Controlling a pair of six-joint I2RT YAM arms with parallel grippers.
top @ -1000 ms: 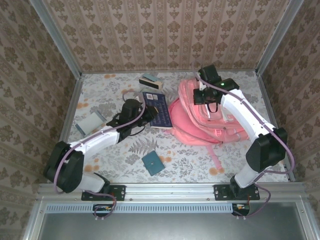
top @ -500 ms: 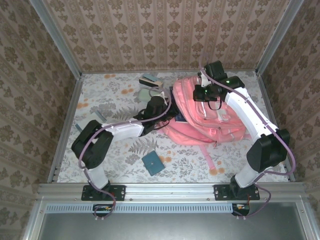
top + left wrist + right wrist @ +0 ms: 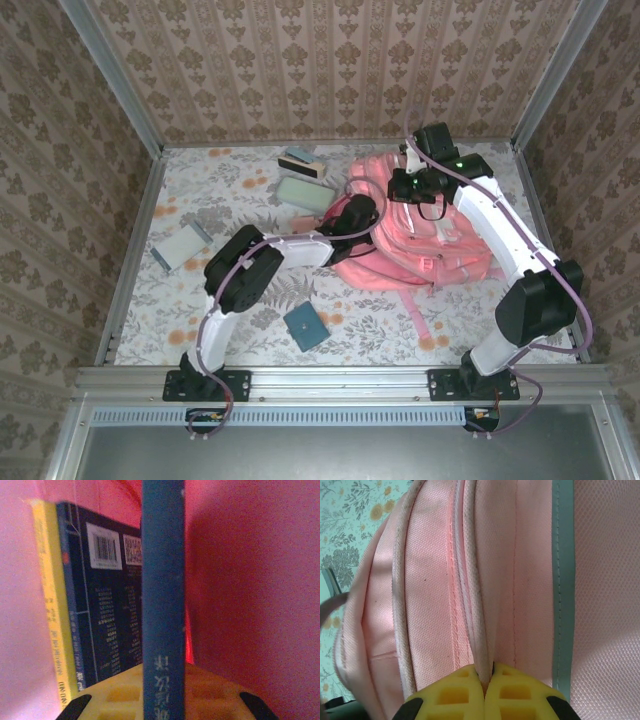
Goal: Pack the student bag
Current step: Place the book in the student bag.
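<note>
The student bag (image 3: pixel 440 250) lies on its side at the far right of the table (image 3: pixel 400 330). The right pincer (image 3: pixel 487 680) is clamped on 1 of its piped seams. The left pincer (image 3: pixel 162 690) grips a blue book (image 3: pixel 162 580) inside the bag, beside a dark barcoded book (image 3: pixel 100 620). Packing looks about midway: a teal notebook (image 3: pixel 305 326), a pale green book (image 3: pixel 301 192) and a light blue pad (image 3: pixel 181 246) lie outside.

Two white-and-black arms with yellow fingers
The left arm (image 3: pixel 300 246) and right arm (image 3: pixel 497 225) have smooth white shell links between bulky black joints, each with a thin purple cable (image 3: pixel 205 335) looping alongside, on black base plates (image 3: pixel 210 382); the fingers (image 3: pixel 451 694) are yellow moulded plastic with square waffle recesses and rounded black corners
</note>
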